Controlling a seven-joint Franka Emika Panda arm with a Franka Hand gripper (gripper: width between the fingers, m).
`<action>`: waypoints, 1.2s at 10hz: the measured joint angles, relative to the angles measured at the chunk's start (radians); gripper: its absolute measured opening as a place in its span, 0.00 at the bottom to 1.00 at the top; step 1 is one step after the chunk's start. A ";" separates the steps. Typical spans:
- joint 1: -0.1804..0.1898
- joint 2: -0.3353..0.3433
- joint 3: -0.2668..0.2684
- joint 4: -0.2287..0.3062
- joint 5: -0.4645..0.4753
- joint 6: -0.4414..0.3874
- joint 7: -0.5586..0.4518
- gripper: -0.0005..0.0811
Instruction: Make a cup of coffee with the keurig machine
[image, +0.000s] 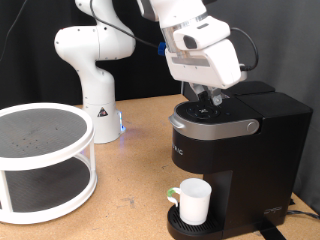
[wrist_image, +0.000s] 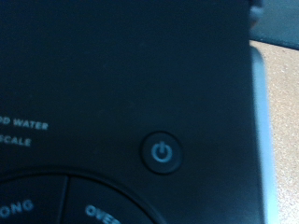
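The black keurig machine (image: 235, 140) stands at the exterior view's right, its lid down. A small white cup (image: 193, 201) sits on its round drip base under the spout. My gripper (image: 210, 101) reaches down at a tilt onto the machine's top panel, its fingertips at or just above the surface. In the wrist view the black top panel (wrist_image: 121, 84) fills the frame from very close, with a round power button (wrist_image: 162, 152) and parts of other button labels. No fingers show in the wrist view.
A white two-tier round rack (image: 40, 160) stands at the exterior view's left on the wooden table (image: 130, 190). The robot's white base (image: 95, 80) rises behind it. A strip of table edge (wrist_image: 280, 93) shows beside the machine.
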 joint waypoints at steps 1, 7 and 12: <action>0.003 0.000 0.001 -0.012 0.006 0.010 -0.008 0.49; 0.009 -0.003 0.004 -0.048 0.007 0.048 -0.014 0.01; -0.012 0.015 -0.005 -0.002 -0.032 -0.085 0.094 0.01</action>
